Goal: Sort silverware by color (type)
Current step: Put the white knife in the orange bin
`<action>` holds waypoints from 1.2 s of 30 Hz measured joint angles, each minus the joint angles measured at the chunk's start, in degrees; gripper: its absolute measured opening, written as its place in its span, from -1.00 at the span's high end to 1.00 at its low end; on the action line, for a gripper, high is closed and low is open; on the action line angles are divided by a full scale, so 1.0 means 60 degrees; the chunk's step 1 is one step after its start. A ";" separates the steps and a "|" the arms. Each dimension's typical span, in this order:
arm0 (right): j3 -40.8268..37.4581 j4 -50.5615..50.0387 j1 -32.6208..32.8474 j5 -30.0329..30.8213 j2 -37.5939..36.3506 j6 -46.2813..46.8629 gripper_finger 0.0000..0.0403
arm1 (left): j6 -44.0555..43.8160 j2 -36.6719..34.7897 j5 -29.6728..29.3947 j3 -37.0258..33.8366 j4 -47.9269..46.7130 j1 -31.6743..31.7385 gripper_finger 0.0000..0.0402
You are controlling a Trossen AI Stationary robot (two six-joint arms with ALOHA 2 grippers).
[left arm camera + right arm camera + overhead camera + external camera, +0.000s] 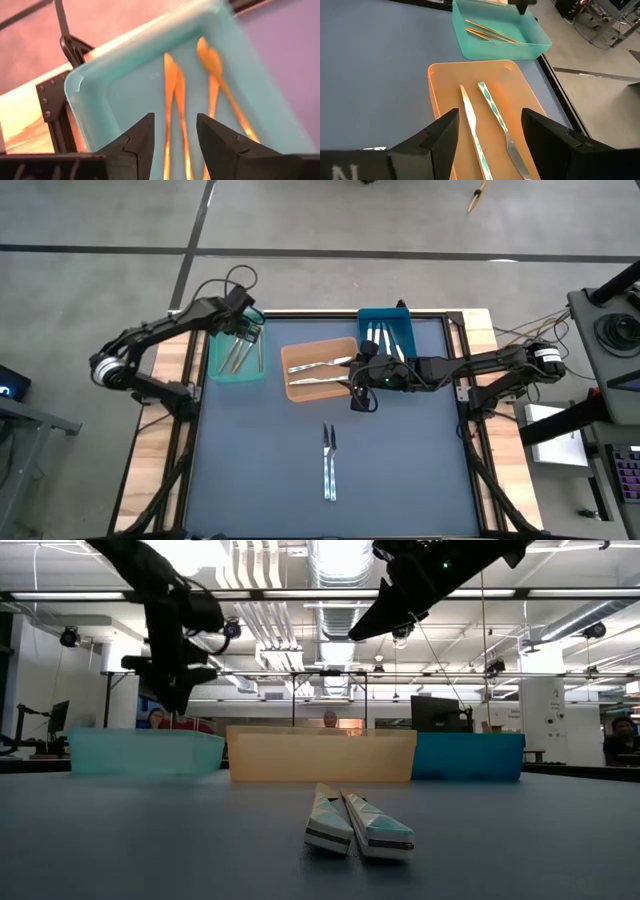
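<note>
Several gold pieces of silverware (175, 95) lie flat in the teal bin (215, 370) at the far left. My left gripper (175, 122) hangs open above them, pointing steeply down, with nothing between its fingers. Two silver pieces (492, 110) lie in the orange bin (292, 390) at the far middle. My right gripper (490, 117) hovers open over that bin's right end, touching nothing. The blue bin (385, 318) holds pieces with cream handles (385, 340). Two more silver pieces (329, 462) lie side by side on the mat, nearer the front.
The three bins stand in a row along the far edge of the dark mat (260, 470). Wide bare mat surrounds the pair of loose pieces (357, 822). Wooden table strips and black frame bars (190, 460) run down both sides.
</note>
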 joint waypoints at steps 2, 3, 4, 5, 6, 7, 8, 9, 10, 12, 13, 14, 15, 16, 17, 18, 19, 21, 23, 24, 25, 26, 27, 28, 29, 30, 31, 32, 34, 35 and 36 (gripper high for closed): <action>0.0000 -0.0003 0.0002 0.0000 0.0000 0.0000 -0.02 | -0.0187 -0.0401 0.0010 -0.0016 0.0019 -0.0275 0.36; 0.0000 0.0000 0.0002 0.0000 0.0000 0.0000 -0.02 | -0.0286 -0.0605 0.0010 -0.0041 0.0051 -0.0477 0.36; 0.0000 0.0000 0.0002 0.0000 0.0000 0.0000 -0.02 | -0.0395 -0.0829 0.0024 -0.0086 0.0084 -0.0723 0.36; 0.0000 -0.0003 0.0002 0.0000 0.0000 0.0001 -0.02 | -0.0494 -0.1029 0.0031 -0.0143 0.0160 -0.1002 0.36; 0.0000 -0.0004 0.0002 0.0000 0.0000 0.0000 -0.02 | -0.0574 -0.1219 0.0025 -0.0215 0.0295 -0.1337 0.36; 0.0000 0.0000 -0.0001 0.0000 0.0000 0.0000 -0.02 | -0.0677 -0.1414 -0.0023 -0.0325 0.0477 -0.1691 0.36; 0.0000 -0.0002 0.0000 -0.0002 0.0000 0.0001 -0.02 | -0.0761 -0.1609 -0.0159 -0.0463 0.0677 -0.2079 0.36; 0.0000 -0.0002 0.0002 0.0000 0.0000 0.0002 -0.02 | -0.0823 -0.1803 -0.0346 -0.0615 0.0904 -0.2476 0.36; 0.0000 -0.0004 0.0000 -0.0002 0.0000 0.0005 -0.02 | -0.0873 -0.1981 -0.0535 -0.0761 0.1131 -0.2914 0.36; 0.0000 0.0000 -0.0001 -0.0003 0.0000 0.0082 -0.02 | -0.0920 -0.2321 -0.0895 -0.1081 0.1567 -0.3750 0.36; 0.0000 0.0000 -0.0001 -0.0002 0.0000 0.0140 -0.02 | -0.0925 -0.2481 -0.1009 -0.1257 0.1804 -0.4187 0.36; 0.0000 0.0000 0.0002 0.0000 0.0000 0.0215 -0.02 | -0.0910 -0.2629 -0.1102 -0.1424 0.2046 -0.4622 0.36; 0.0012 -0.0005 0.0002 -0.0004 0.0000 0.0281 -0.02 | -0.0845 -0.2771 -0.1134 -0.1604 0.2297 -0.5040 0.36; 0.0052 -0.0015 0.0002 0.0000 0.0000 0.0366 -0.02 | -0.0709 -0.2902 -0.1142 -0.1790 0.2564 -0.5444 0.36; 0.0115 -0.0005 0.0001 0.0000 0.0000 0.0516 -0.02 | -0.0560 -0.3031 -0.1146 -0.1999 0.2866 -0.5872 0.36; 0.0186 0.0061 0.0001 -0.0003 0.0000 0.0672 -0.02 | -0.0386 -0.3139 -0.1156 -0.2206 0.3192 -0.6286 0.36; 0.0261 0.0129 -0.0002 0.0000 0.0000 0.0843 -0.02 | -0.0175 -0.3228 -0.1156 -0.2399 0.3516 -0.6665 0.36; 0.0317 0.0396 0.0005 -0.0014 -0.0004 0.1062 -0.02 | 0.0308 -0.3375 -0.1150 -0.2813 0.4222 -0.7397 0.36; 0.0312 0.0213 0.0104 -0.0143 -0.0004 0.1094 -0.02 | 0.0835 -0.3489 -0.1148 -0.3176 0.4905 -0.8035 0.35; 0.0305 -0.0007 0.0169 -0.0310 -0.0004 0.1209 -0.02 | 0.1099 -0.3540 -0.1152 -0.3361 0.5267 -0.8314 0.35; 0.0293 -0.0275 0.0243 -0.0501 -0.0004 0.1431 -0.02 | 0.1339 -0.3581 -0.1149 -0.3538 0.5564 -0.8564 0.35; 0.0278 -0.0513 0.0319 -0.0686 -0.0004 0.1759 -0.02 | 0.1592 -0.3622 -0.1149 -0.3705 0.5855 -0.8758 0.35; 0.0264 -0.0682 0.0408 -0.0834 -0.0001 0.2120 -0.02 | 0.1850 -0.3671 -0.1149 -0.3842 0.6092 -0.8920 0.35; 0.0259 -0.0831 0.0502 -0.0947 0.0017 0.2568 -0.02 | 0.2081 -0.3726 -0.1147 -0.3975 0.6283 -0.9041 0.35; 0.0256 -0.0938 0.0601 -0.1024 0.0021 0.3033 -0.02 | 0.2313 -0.3783 -0.1150 -0.4106 0.6466 -0.9108 0.35; 0.0253 -0.1033 0.0696 -0.1077 0.0022 0.3561 -0.02 | 0.2524 -0.3842 -0.1149 -0.4195 0.6597 -0.9125 0.35; 0.0247 -0.1082 0.0802 -0.1082 0.0025 0.4112 -0.02 | 0.2669 -0.3901 -0.1152 -0.4269 0.6633 -0.9128 0.35; 0.0244 -0.1083 0.0907 -0.1082 0.0025 0.4688 -0.02 | 0.2815 -0.3950 -0.1155 -0.4313 0.6630 -0.9127 0.35; 0.0244 -0.1041 0.1109 -0.1102 0.0030 0.5786 -0.02 | 0.3195 -0.4047 -0.1160 -0.4360 0.6637 -0.9114 0.35; 0.0244 -0.1026 0.1205 -0.1115 0.0040 0.6299 -0.02 | 0.3458 -0.4105 -0.1160 -0.4374 0.6637 -0.9101 0.35; 0.0248 -0.1006 0.1290 -0.1123 0.0044 0.6772 -0.02 | 0.3711 -0.4154 -0.1160 -0.4375 0.6655 -0.9100 0.35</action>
